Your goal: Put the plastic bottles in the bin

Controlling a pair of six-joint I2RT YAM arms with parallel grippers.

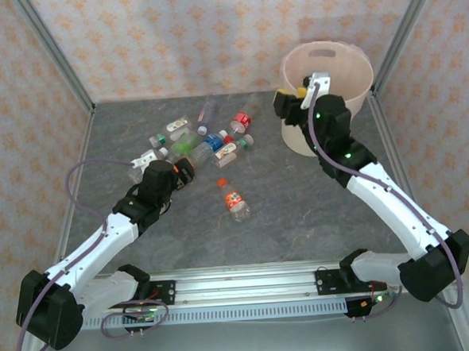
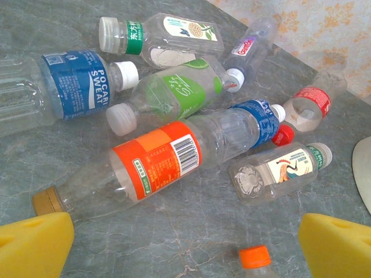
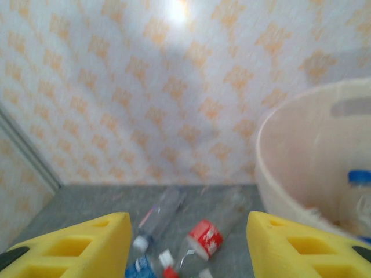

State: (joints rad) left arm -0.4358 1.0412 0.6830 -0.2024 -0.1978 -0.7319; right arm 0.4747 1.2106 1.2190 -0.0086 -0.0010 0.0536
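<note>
Hovering above grey marbled table (image 1: 300, 203) within patterned walls (image 1: 210, 34), left claw (image 2: 185, 237) and right claw (image 3: 188, 237) gape empty.

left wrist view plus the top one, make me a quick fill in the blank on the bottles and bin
1. The Pocari Sweat bottle has a ___ label.
2. The cap nearest the bottom edge of the left wrist view is ___.
3. In the top view, the bin stands at the far ___ corner of the table.

Missing words: blue; orange; right
</note>
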